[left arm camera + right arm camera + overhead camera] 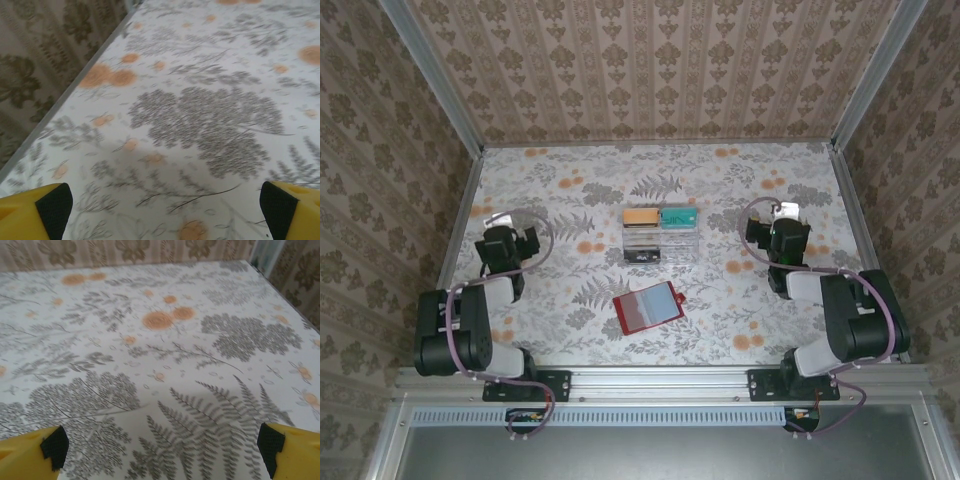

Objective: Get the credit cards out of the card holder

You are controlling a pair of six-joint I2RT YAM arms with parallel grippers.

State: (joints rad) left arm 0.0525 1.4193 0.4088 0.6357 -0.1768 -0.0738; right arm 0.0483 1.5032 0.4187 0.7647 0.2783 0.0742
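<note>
- The card holder (648,307) lies flat on the flowered table (560,200), about midway between the two arms and towards the near edge. It is red around the rim with a greyish face turned up, and it sits a little askew to the table's edges.
- Its small tab sticks out on the right side (I can't make out any separate cards from the overhead view).
- Just beyond it, on the far side and not touching, sits a clear plastic tray (660,233) with something orange in its far-left compartment and something teal in its far-right one.
- The left gripper (510,240) hangs over the left part of the table, well apart from the card holder. Its jaws are spread wide, and in its wrist view the yellow fingers with black pads (54,205) sit at the two bottom corners with bare tabletop between them.
- The right gripper (778,225) is over the right part of the table, also well clear of the card holder. It is spread wide too, with the black pads (270,442) far apart and nothing between them but fern pattern.
</note>
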